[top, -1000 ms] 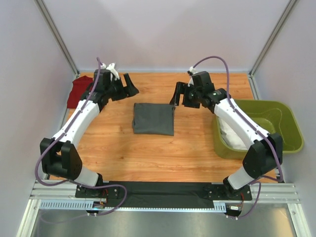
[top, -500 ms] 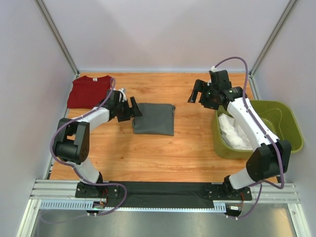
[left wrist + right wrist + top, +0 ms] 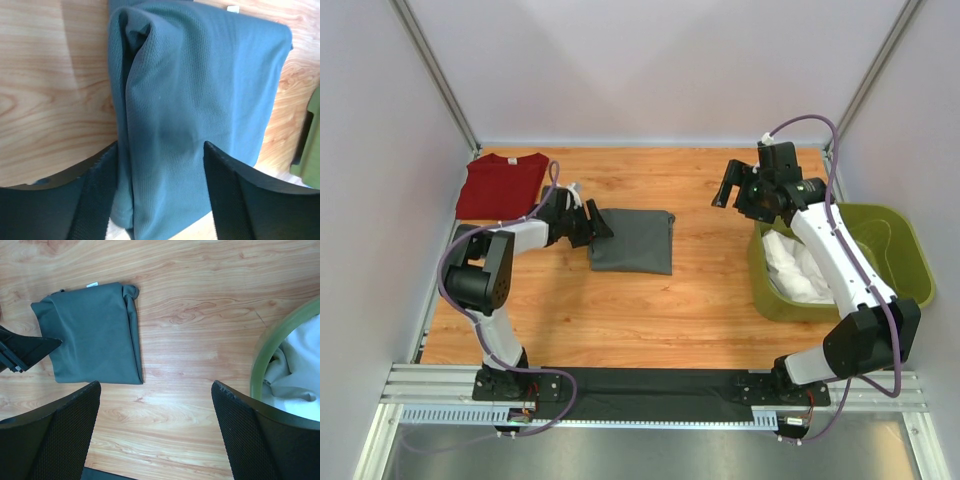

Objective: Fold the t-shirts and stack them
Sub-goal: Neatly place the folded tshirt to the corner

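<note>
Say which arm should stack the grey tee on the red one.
Left: the left claw straddles the grey tee's edge, near the red tee. The right claw hovers apart, near the basket.

A: Item one, the surface?
B: Table (image 3: 700, 290): wood-grain top, warm orange-brown, evenly lit.
A: Enclosure?
B: Walls (image 3: 650, 70): plain pale panels on three sides. Slanted metal posts (image 3: 435, 75) at the rear corners.
A: Near edge?
B: Slotted aluminium rail (image 3: 895, 388). Black strip (image 3: 650, 390) across it, grey metal sheet (image 3: 650, 455) below.

The left end effector (image 3: 596, 225) reaches low, jaws parted; right end effector (image 3: 738, 192) hovers, gaping.
</note>
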